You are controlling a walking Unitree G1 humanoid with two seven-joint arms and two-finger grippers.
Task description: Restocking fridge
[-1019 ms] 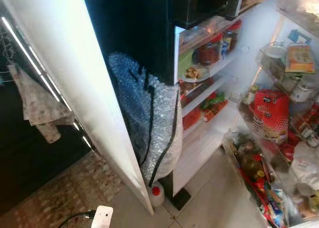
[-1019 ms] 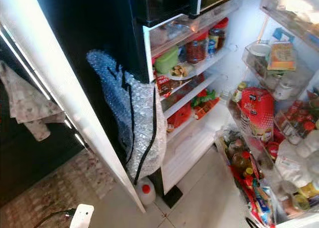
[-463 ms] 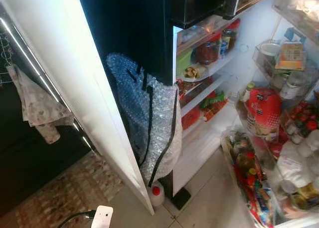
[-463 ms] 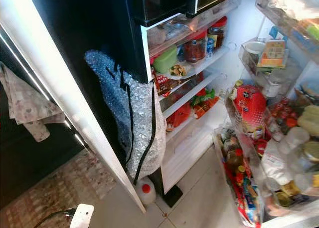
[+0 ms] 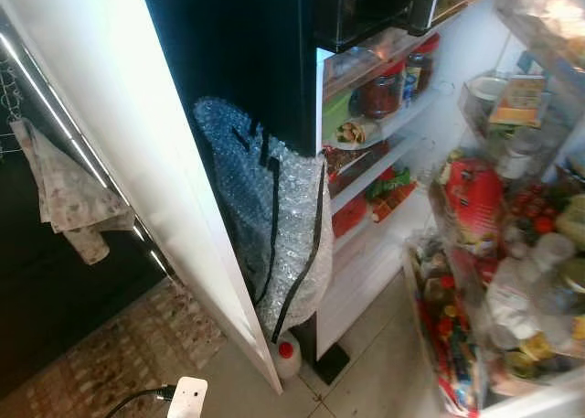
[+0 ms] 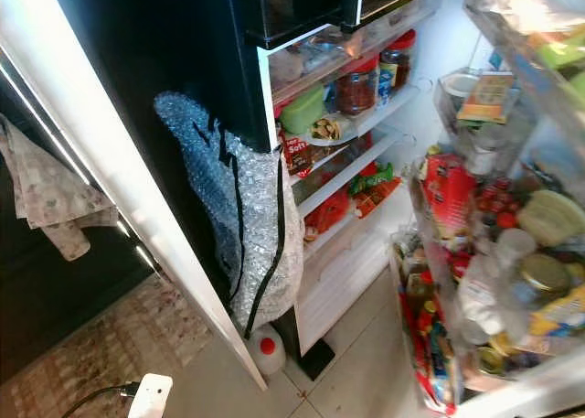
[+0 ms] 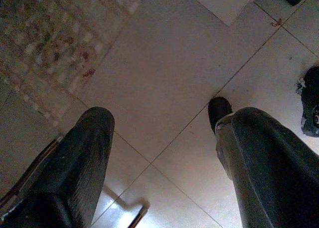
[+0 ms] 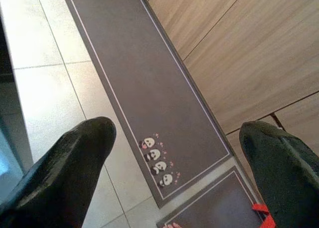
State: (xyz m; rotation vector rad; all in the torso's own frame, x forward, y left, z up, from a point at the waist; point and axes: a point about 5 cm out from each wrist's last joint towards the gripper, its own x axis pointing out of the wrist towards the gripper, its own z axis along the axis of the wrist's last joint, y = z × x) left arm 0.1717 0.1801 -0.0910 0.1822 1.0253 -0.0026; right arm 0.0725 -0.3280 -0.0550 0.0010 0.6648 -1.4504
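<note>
The fridge [image 5: 384,208] stands open, its shelves full of jars [image 6: 355,91] and food. The door [image 6: 512,253] on the right, packed with bottles, looks blurry. A bubble-wrap bag [image 5: 274,226] hangs beside the fridge. The left gripper [image 7: 159,138] hangs over the tile floor [image 7: 164,63], fingers spread and empty. The right gripper [image 8: 174,148] hangs over a grey mat [image 8: 144,88], also spread and empty.

A bubble-wrap bundle [image 5: 274,226] leans beside a white jug with a red cap [image 5: 286,354] at its six o'clock; a cloth [image 5: 64,198] hangs at nine o'clock.
</note>
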